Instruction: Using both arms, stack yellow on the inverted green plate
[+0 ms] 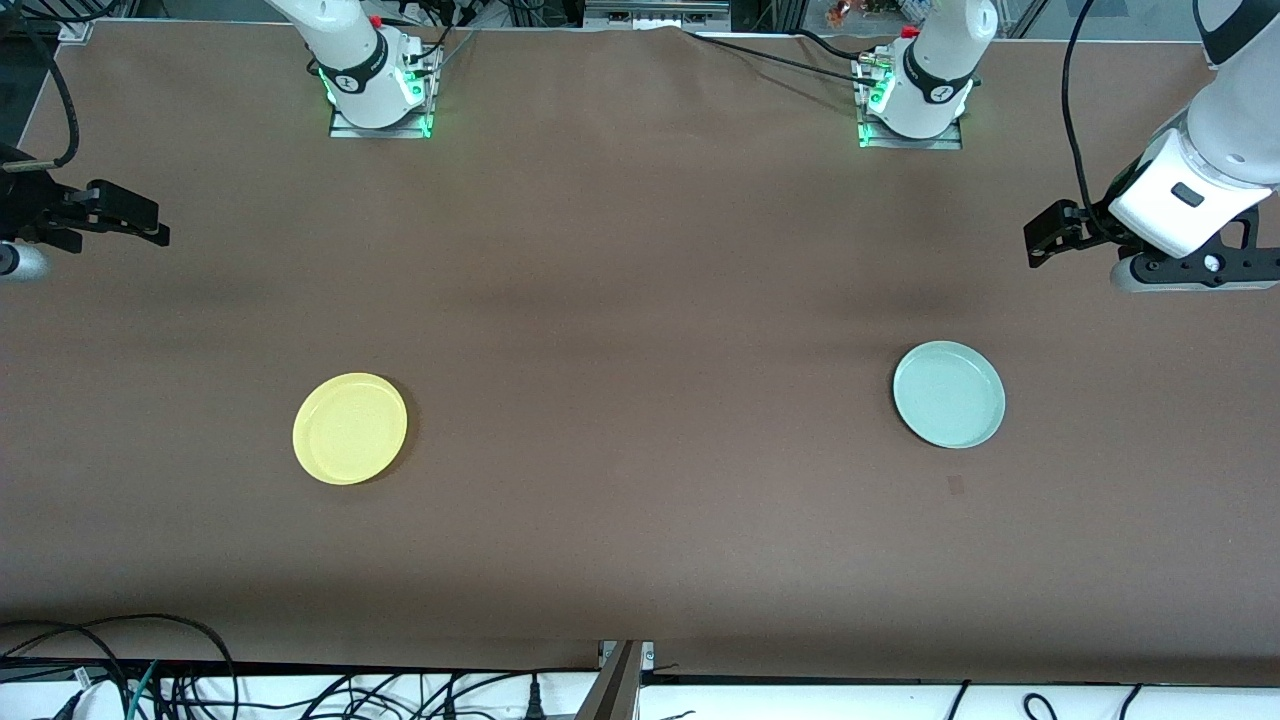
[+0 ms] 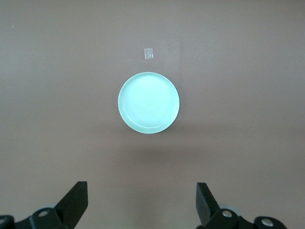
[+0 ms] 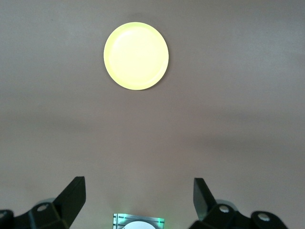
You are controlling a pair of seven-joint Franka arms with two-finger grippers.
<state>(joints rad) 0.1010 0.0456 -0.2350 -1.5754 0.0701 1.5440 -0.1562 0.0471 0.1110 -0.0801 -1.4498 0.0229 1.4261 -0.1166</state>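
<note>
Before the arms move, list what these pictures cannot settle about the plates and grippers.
- Green plate: underside hidden in every view, since it rests on the table.
- Yellow plate: underside hidden likewise.
- Right gripper: wrist and arm cut off by the front view's edge.
- Left gripper: only the open fingertips show in the left wrist view; its body is cut off.

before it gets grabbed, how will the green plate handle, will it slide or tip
The green plate lies flat and rim-up on the brown table cover, so a push would probably slide it, not roll it. It looks thin and rigid, likely light. Its low rim offers little to pinch, so it may slip.
</note>
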